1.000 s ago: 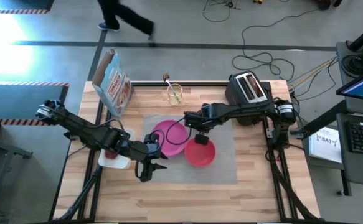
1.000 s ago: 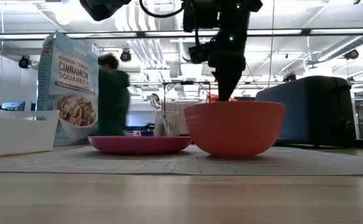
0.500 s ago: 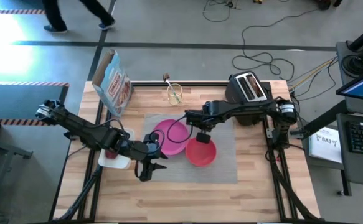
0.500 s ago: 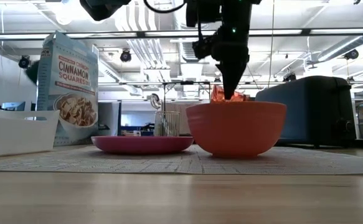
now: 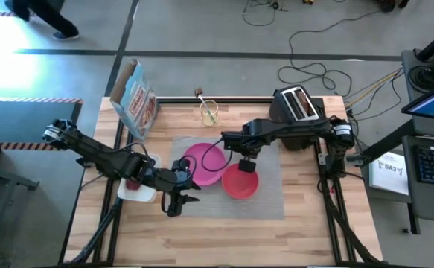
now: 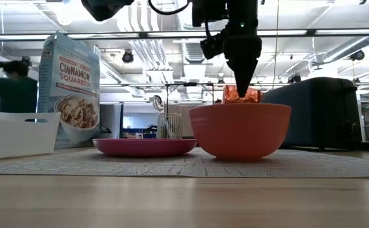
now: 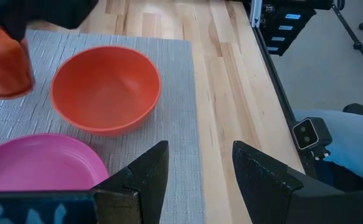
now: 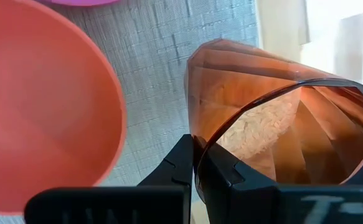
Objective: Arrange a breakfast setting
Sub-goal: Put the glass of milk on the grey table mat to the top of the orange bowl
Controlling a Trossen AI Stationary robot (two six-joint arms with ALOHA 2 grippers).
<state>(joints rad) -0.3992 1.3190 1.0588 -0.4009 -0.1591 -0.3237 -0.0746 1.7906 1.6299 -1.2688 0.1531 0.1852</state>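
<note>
A grey placemat [image 5: 270,202] holds a round pink plate [image 5: 200,165] and a red-orange bowl [image 5: 239,184], which stand side by side on their bases. My right gripper [image 6: 240,88] is shut on a small orange-tinted cup [image 6: 241,95], held in the air just beyond the bowl's far rim. My left gripper [image 7: 197,177] hovers open above the mat's near left corner [image 5: 176,202], with nothing between its fingers. A small dark-red fruit [image 5: 132,183] lies in the white tray [image 5: 144,195]. My right gripper pinches the cup's rim [image 8: 199,148], one finger [image 8: 181,163] outside the wall and one [image 8: 225,173] inside. The fingers come from above, pointing steeply down. The cup [image 8: 262,106] hangs below them, mouth up, lifted clear of the mat and beside the bowl [image 8: 38,106].
A black toaster [image 5: 297,106] stands at the far right. A cereal box [image 5: 135,98] stands at the far left and a wire utensil holder at the far middle. Bare wood lies along the near edge. A person walks beyond the table.
My right gripper has risen a little with the cup and tipped more steeply down. The cup, which barely showed behind the bowl, now stands above the bowl's rim in the low view. The person in the room has walked on.
</note>
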